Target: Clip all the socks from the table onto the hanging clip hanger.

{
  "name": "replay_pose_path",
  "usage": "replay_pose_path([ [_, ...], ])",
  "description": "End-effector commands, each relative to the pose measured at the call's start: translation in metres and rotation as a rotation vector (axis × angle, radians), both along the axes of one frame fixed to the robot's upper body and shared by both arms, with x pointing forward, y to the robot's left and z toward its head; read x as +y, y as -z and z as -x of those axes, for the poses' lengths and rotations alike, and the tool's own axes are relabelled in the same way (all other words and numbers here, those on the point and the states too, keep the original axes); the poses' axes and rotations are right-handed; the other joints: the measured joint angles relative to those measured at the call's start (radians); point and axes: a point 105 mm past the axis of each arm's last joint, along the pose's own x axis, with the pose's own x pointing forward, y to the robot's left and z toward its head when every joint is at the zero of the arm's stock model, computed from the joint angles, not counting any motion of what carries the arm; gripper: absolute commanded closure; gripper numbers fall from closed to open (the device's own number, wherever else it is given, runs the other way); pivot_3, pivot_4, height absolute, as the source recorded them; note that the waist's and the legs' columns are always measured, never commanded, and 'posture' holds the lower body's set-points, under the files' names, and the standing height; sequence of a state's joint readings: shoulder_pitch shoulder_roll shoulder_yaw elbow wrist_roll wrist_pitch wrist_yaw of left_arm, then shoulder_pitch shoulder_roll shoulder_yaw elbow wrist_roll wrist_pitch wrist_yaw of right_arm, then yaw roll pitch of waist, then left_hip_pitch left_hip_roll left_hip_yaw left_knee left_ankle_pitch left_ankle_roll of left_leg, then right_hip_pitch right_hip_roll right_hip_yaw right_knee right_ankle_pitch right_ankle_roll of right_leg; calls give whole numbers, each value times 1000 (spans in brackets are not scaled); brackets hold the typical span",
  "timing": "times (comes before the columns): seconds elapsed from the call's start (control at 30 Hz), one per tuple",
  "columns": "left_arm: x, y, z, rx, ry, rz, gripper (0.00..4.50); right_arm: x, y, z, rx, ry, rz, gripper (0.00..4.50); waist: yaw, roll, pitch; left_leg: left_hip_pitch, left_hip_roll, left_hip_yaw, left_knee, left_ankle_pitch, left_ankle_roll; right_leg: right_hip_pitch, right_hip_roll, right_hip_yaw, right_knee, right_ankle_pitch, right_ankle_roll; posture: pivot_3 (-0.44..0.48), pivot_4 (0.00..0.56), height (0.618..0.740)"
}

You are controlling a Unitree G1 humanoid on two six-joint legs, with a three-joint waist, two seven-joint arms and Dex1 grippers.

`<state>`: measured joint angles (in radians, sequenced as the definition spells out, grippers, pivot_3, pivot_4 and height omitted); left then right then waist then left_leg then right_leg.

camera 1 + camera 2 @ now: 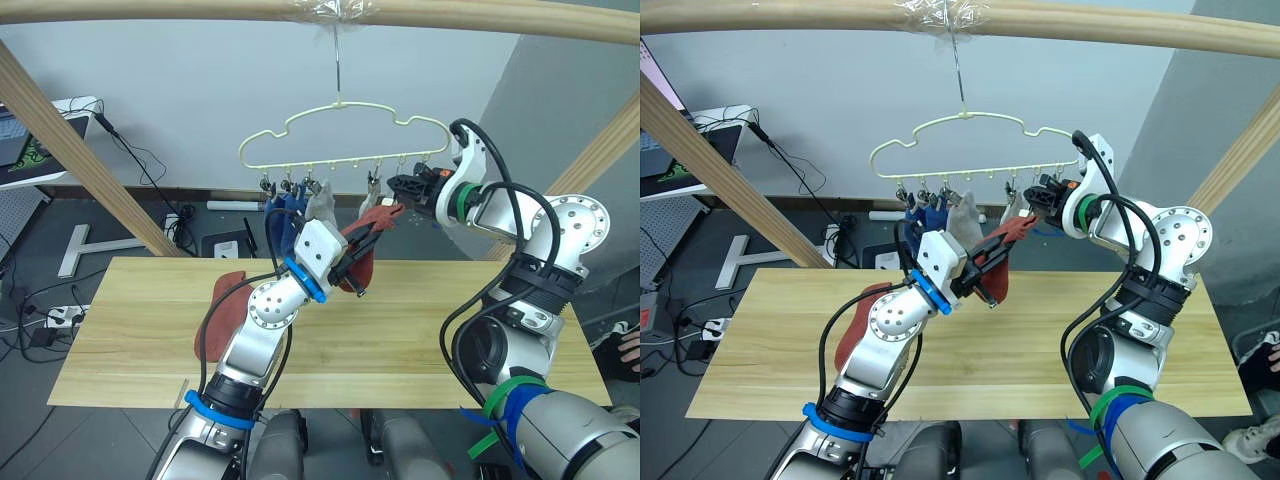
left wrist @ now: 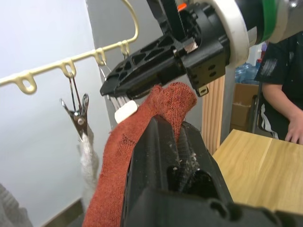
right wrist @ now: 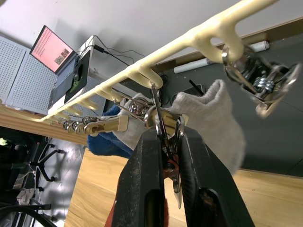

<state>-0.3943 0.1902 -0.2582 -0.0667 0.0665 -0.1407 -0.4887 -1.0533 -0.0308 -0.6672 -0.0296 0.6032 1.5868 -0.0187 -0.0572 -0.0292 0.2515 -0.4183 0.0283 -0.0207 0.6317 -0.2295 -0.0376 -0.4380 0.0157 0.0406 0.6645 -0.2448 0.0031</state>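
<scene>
A rust-red sock (image 2: pixel 142 142) is pinched in the left claw (image 2: pixel 177 142), raised above the tabletop (image 1: pixel 420 330) with its tip just below the right claw (image 3: pixel 171 142). The right claw's fingers squeeze a dark metal clip (image 3: pixel 165 137) on the clip hanger (image 1: pixel 340 135). A second rust-red sock (image 1: pixel 222 310) lies on the tabletop below the left claw.

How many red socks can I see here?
2. One rust-red sock is held up by the left gripper beside the clip hanger; the other lies on the table, partly hidden behind the left arm.
</scene>
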Motion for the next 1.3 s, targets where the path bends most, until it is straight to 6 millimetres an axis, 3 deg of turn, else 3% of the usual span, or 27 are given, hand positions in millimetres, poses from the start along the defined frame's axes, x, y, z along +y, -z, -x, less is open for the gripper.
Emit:
replay_pose_path([
  [0.03, 0, -11, 1, -63, -11, 15, 4463, 5, -15, 3, -40, -26, -13, 4388, 0, 0, 0, 0, 0, 0, 0, 0, 0, 0, 0, 0, 0, 0, 0, -73, 244, 740],
  [0.77, 4, -19, -8, -134, -73, -2, 4463, 8, -21, 3, -49, -43, -42, 4388, 0, 0, 0, 0, 0, 0, 0, 0, 0, 0, 0, 0, 1, 0, -1, -74, 240, 740],
  [1.13, -2, -20, -7, -121, -38, 7, 4500, 6, -30, 6, -81, -71, -83, 398, 0, 0, 0, 0, 0, 0, 0, 0, 0, 0, 0, 0, 1, 1, -1, -76, 238, 740],
  [1.2, -6, -19, -6, -102, -16, 12, 4500, 3, -32, 6, -91, -70, -91, 68, 0, 0, 0, 0, 0, 0, 0, 0, 0, 0, 0, 0, 1, 1, -1, -76, 238, 740],
  [1.3, -15, -16, -6, -18, 29, 56, 4500, -7, -39, 12, -144, -69, -68, 68, 0, 0, 0, -1, 0, 0, 0, 0, 0, 0, 0, 0, 1, 1, -1, -78, 235, 740],
])
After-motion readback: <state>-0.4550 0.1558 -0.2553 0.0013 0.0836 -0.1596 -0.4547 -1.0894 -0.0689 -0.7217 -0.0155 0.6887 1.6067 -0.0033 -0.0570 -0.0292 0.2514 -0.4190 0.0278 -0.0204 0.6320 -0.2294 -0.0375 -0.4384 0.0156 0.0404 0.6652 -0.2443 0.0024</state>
